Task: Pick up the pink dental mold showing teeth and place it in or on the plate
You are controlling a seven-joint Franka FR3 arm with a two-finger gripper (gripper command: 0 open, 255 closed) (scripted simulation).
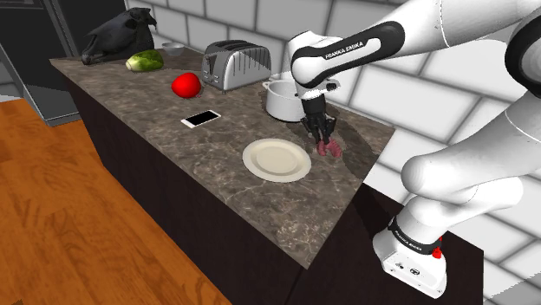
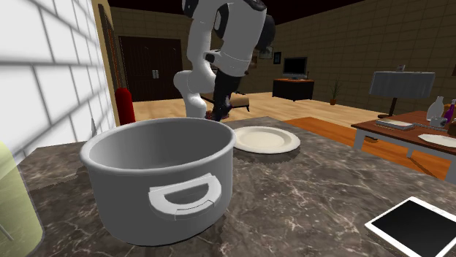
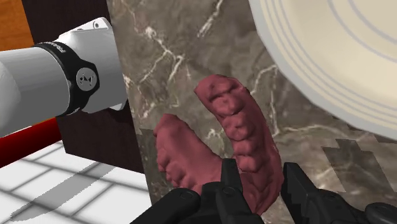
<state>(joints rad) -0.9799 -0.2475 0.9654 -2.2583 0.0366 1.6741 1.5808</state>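
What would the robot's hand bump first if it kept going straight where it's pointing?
The pink teeth mold, right at the hand, lying on the dark counter beside the plate.

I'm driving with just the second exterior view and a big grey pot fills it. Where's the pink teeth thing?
Observer: In the wrist view, the pink dental mold is next to the plate, not on it.
Operator: Did the robot grab it?
Observer: Yes. The gripper is shut on one arm of the mold.
Operator: What else is on the counter that I can't see?
Observer: In the shoulder view, a silver toaster stands to the shoulder view's left of the pot.
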